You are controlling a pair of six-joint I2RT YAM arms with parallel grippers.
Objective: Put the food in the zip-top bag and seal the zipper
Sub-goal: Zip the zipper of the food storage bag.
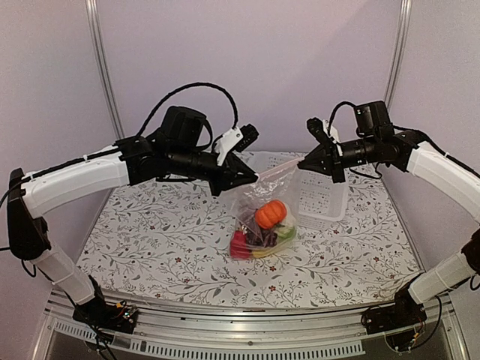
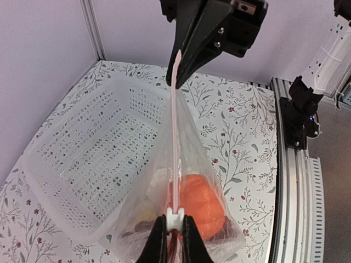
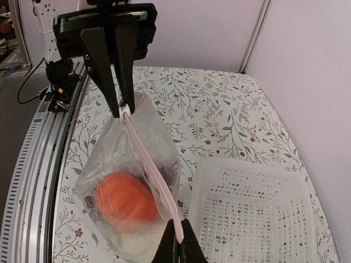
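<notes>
The clear zip-top bag (image 1: 262,214) hangs stretched between both grippers above the table, with the food inside: an orange fruit (image 1: 270,214), dark grapes, red, yellow and green pieces (image 1: 259,244). My left gripper (image 1: 251,176) is shut on the white slider (image 2: 174,219) at one end of the zipper (image 2: 174,137). My right gripper (image 1: 319,166) is shut on the zipper's other end (image 3: 178,234). The pinkish strip (image 3: 151,164) runs straight and taut between them. The orange fruit (image 3: 123,197) also shows through the plastic in the right wrist view.
A white lattice plastic basket (image 1: 324,196) stands on the floral tablecloth behind and right of the bag; it also shows in the left wrist view (image 2: 93,159) and the right wrist view (image 3: 252,213). The table's metal front rail (image 1: 247,319) lies near the arm bases.
</notes>
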